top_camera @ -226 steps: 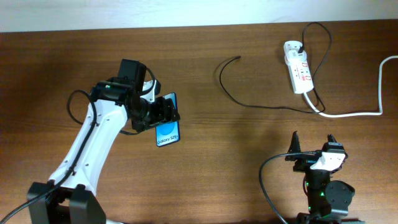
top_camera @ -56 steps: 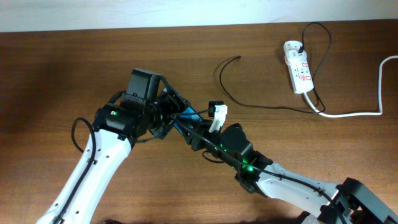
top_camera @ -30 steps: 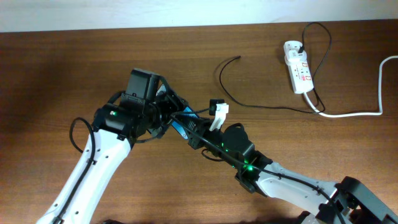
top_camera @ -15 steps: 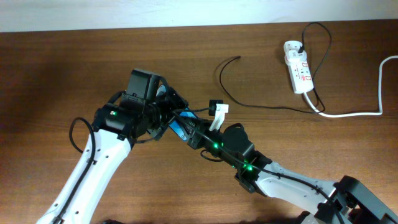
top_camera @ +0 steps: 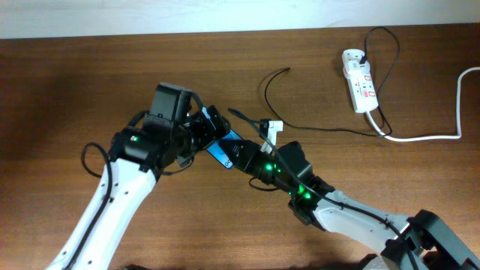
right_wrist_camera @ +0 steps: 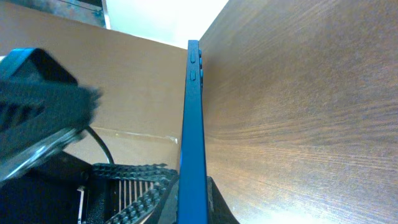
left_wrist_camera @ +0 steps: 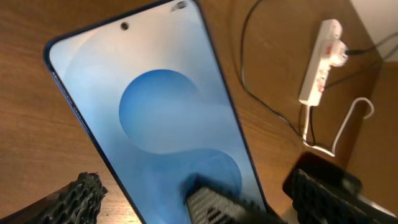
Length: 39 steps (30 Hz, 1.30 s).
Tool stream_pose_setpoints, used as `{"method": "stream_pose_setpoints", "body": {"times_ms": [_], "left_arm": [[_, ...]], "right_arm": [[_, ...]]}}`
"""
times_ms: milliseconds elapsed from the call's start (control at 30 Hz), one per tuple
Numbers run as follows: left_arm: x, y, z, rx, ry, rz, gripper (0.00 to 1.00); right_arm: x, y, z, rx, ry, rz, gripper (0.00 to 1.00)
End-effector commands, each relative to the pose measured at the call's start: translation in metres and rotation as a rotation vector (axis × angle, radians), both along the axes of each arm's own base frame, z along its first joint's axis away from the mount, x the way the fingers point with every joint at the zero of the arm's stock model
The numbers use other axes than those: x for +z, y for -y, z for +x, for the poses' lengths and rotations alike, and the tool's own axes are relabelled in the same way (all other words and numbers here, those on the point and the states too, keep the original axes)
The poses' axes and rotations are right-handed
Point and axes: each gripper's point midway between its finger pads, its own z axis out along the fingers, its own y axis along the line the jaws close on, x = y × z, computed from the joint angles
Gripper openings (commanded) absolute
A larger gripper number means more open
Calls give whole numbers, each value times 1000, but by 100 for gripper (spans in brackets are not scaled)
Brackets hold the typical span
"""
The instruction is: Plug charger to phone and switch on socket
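Between my 2 grippers: the phone (top_camera: 223,150) is over the middle of the table (top_camera: 75,67), well apart from the charger (top_camera: 322,128) and the socket (top_camera: 358,79) at the far right.
Right gripper (right_wrist_camera: 185,202): clenched on the phone. The wrist view shows the thin blue frame edge-on between my 2 fingers, near 1 end of it.
Left gripper (top_camera: 208,133): released. Its fingers (left_wrist_camera: 78,196) stand wide on either side of the phone, and I see no contact with it.
Step in hand: I judge it a handover from left to right, so that the left arm becomes free for the plug tip (top_camera: 288,70).
How to do it well: draw the left arm straight back from the screen, with both open fingers clear of the frame. A brush on the edge could turn the phone in the right grip, so I keep the right wrist quiet meanwhile.
Long axis: in the left wrist view it runs from upper left to lower right. In the right wrist view it goes straight away from my fingers.
Pointing: the end with the camera hole (left_wrist_camera: 124,25) points away from the right fingers, and the side buttons (right_wrist_camera: 196,62) are on that far half too. The screen faces the left wrist camera.
Port end: I judge it sits at or inside the right grip. It is hidden, so I cannot tell if it is free.
Risk: if the port is covered, the plug cannot enter, and a new grip nearer the middle would be needed.
Plug tip: it lies loose on the table, and the cable leads toward the socket.
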Motion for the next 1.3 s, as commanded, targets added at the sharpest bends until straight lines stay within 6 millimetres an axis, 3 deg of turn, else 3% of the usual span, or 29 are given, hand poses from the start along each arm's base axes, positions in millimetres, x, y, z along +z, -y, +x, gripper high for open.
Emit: {"method": "stream_pose_setpoints", "body": {"times_ms": [0, 100, 200, 333, 767, 1000, 1133, 1267], "left_arm": [[30, -16, -6, -21, 126, 52, 100], [40, -28, -18, -40, 173, 114, 99], [35, -48, -34, -4, 131, 194, 99], [29, -54, -42, 2, 96, 223, 99], [33, -48, -49, -23, 88, 184, 99], [62, -73, -72, 45, 165, 162, 99], [68, -75, -78, 56, 184, 147, 99], [68, -64, -81, 87, 140, 53, 99]], "right_arm": [[13, -4, -7, 65, -71, 92, 4], [10, -4, -15, 127, -150, 122, 4], [8, -3, -26, 201, -308, 190, 4], [10, 0, -35, 257, -469, 259, 4], [11, 3, -38, 284, -503, 272, 4], [13, 10, -38, 316, -526, 283, 4], [12, 11, -36, 285, -588, 312, 4], [11, 12, -30, 244, -605, 328, 4]]}}
